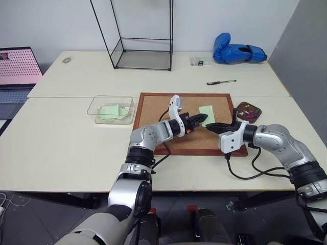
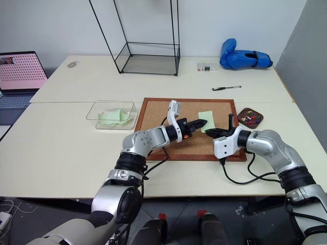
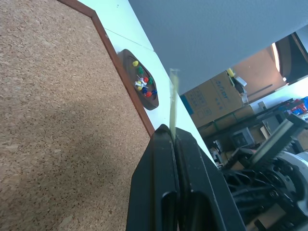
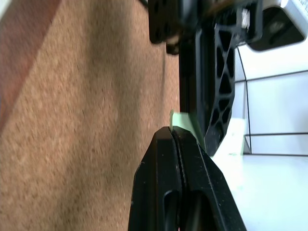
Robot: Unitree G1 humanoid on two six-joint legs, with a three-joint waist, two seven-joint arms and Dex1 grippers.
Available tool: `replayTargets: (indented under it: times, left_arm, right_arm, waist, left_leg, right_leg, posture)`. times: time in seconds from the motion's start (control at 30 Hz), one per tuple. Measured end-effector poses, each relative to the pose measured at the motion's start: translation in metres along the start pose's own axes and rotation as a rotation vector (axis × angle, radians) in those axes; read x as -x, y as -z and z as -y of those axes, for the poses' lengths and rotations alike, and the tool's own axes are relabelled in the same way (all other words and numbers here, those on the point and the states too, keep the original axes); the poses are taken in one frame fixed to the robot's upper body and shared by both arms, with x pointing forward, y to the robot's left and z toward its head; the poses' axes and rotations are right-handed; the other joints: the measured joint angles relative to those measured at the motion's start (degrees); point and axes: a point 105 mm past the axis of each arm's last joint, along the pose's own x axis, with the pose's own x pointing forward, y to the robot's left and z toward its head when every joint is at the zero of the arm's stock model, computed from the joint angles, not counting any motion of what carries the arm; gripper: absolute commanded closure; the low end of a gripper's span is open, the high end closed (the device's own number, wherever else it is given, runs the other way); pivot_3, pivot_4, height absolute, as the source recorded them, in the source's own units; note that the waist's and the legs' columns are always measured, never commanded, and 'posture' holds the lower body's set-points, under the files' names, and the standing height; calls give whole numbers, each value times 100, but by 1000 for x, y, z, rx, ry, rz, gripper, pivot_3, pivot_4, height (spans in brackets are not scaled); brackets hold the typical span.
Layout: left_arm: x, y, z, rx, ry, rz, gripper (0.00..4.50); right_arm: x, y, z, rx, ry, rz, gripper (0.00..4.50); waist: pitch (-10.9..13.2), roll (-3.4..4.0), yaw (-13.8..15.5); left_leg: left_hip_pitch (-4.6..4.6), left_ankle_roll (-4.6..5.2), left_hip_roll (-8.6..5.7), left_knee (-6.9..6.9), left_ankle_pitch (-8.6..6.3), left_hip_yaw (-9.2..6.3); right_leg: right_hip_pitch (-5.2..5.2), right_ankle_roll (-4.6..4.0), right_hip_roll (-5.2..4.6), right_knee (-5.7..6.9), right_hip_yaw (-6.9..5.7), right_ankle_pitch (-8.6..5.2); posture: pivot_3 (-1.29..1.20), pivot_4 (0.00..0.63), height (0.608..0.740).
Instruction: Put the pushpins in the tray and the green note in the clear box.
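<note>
The green note (image 1: 207,112) stands lifted off the corkboard (image 1: 153,109), a pale green slip. My left gripper (image 1: 202,119) comes at it from the left and is shut on it; the left wrist view shows the note (image 3: 173,96) edge-on, rising from between the fingertips. From the right, my right gripper (image 1: 209,126) is shut on the note's lower edge (image 4: 185,122). The tray (image 1: 258,109), a small dark brown dish, sits just off the board's right edge and holds several coloured pins, with dark blue pushpins (image 3: 146,89) among them. The clear box (image 1: 92,108) lies left of the board.
Crumpled pale green papers (image 1: 111,112) lie inside the clear box. At the back of the table are a tall black wire-framed glass case (image 1: 143,51), a pen (image 1: 221,81) and a blue boxing glove (image 1: 237,52). A laptop (image 1: 18,71) sits far left.
</note>
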Motion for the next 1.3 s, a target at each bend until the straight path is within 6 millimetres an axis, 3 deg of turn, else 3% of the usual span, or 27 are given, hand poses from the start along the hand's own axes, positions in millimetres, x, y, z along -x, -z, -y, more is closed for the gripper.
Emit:
replayTargets:
  times: [0.43, 0.53, 0.67, 0.73, 0.9, 1.0, 1.13, 1.3]
  left_arm:
    - [10, -21, 3, -56, -21, 89, 4500]
    - [21, -25, 0, -87, -38, 117, 4500]
    - [48, -41, 4, -199, -78, 178, 4500]
    - [71, -54, 9, -329, -125, 209, 4500]
    - [124, -86, 16, -704, -330, 209, 4500]
    - [138, -98, 18, -778, -398, 235, 4500]
    - [183, -107, -6, -883, -618, 151, 4500]
    - [212, -117, -26, -1002, -761, 79, 4500]
  right_arm:
    - [7, -2, -2, -104, 23, 3, 1372]
    - [12, -3, 0, -208, 61, 4, 805]
    - [11, -13, 6, -490, 151, 52, 74]
    - [10, -23, 16, -645, 187, 93, 74]
    - [7, -46, 36, -839, 189, 184, 74]
    - [4, -53, 41, -887, 164, 201, 74]
    - [1, -67, 55, -977, 107, 272, 74]
    - [-1, -75, 57, -1057, 38, 304, 74]
  waist:
    - [0, 0, 1]
    - [0, 0, -6]
    - [1, -1, -11]
    - [3, -1, -18]
    - [3, -1, 5]
    - [3, -2, 39]
    - [9, -5, -13]
    - [9, -5, 12]
  left_leg:
    - [0, 0, 2, 0, 0, 0]
    - [2, 0, 4, 0, 0, 1]
    - [2, -1, 8, 1, 0, -3]
    - [2, -2, 10, 1, 0, -3]
    - [0, 0, 9, 1, 0, -9]
    - [-3, 1, 5, 2, -1, -9]
    - [-6, 2, 12, -6, -2, -9]
    - [-8, 2, 11, -8, -2, -13]
  right_leg:
    - [0, 0, 0, 0, 1, 0]
    - [0, 0, 1, 3, 1, 0]
    - [-1, -1, 5, 8, 0, 0]
    - [-3, -1, 5, 9, 3, 0]
    - [-2, -2, 5, 7, -4, 0]
    - [0, -2, 1, -1, -7, 0]
    - [-11, -7, 5, 4, -8, -4]
    - [-11, -11, 5, 3, -14, -5]
  posture:
    - [0, 150, 740]
    - [0, 150, 740]
    - [0, 150, 740]
    - [0, 150, 740]
    - [0, 150, 740]
    - [0, 150, 740]
    - [0, 150, 740]
    - [0, 150, 740]
